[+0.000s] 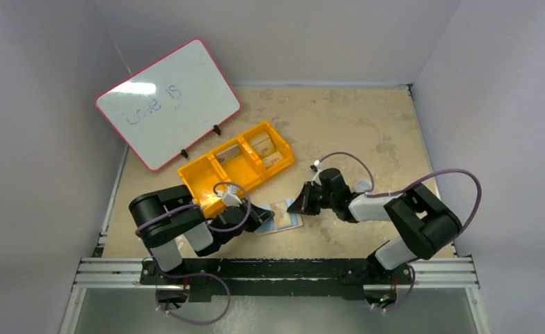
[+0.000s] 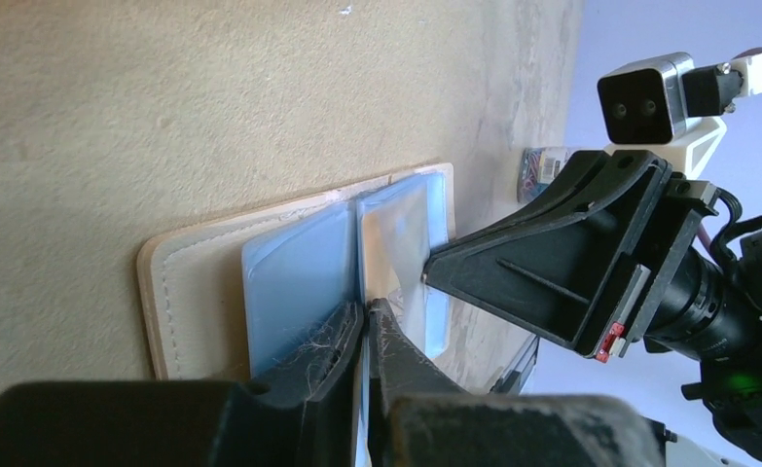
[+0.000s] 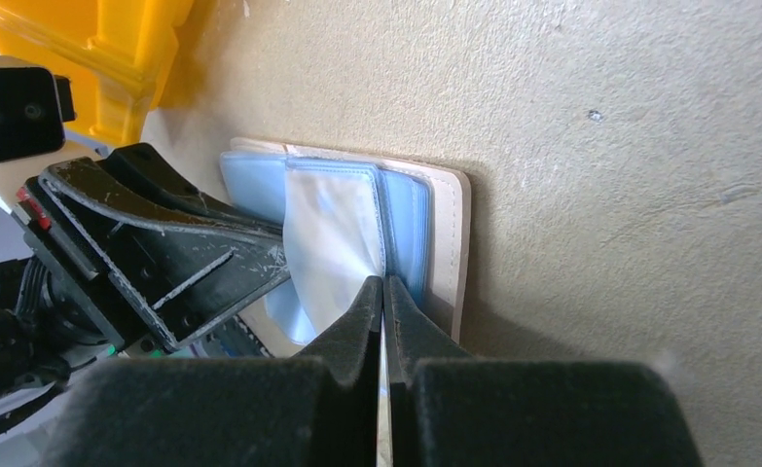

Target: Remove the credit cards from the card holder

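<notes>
The card holder (image 1: 283, 220) lies opened flat on the tabletop (image 1: 346, 125), near its front edge and between the two arms, tan outer side down and light-blue inner panels (image 2: 294, 282) facing up. One panel next to the fold looks pale and glossy (image 3: 333, 233), and it lifts a little off the rest. The left tool (image 1: 262, 224) reaches in from the left. In its wrist view its fingers (image 2: 343, 341) stand almost pressed together, with a thin blue strip of the card holder's panel edge pinched between them. The right tool (image 1: 296, 207) comes in from the opposite side with its fingers (image 3: 357, 321) almost pressed together and the tips touching the edge of the glossy panel. Whether they grip that thin sheet or only rest against it cannot be told. The two tools' tips are close to each other over the fold. Just behind the left arm sits a yellow three-compartment bin (image 1: 198, 175), and farther back on the left a pink-rimmed whiteboard (image 1: 168, 104) stands tilted on small black feet.
</notes>
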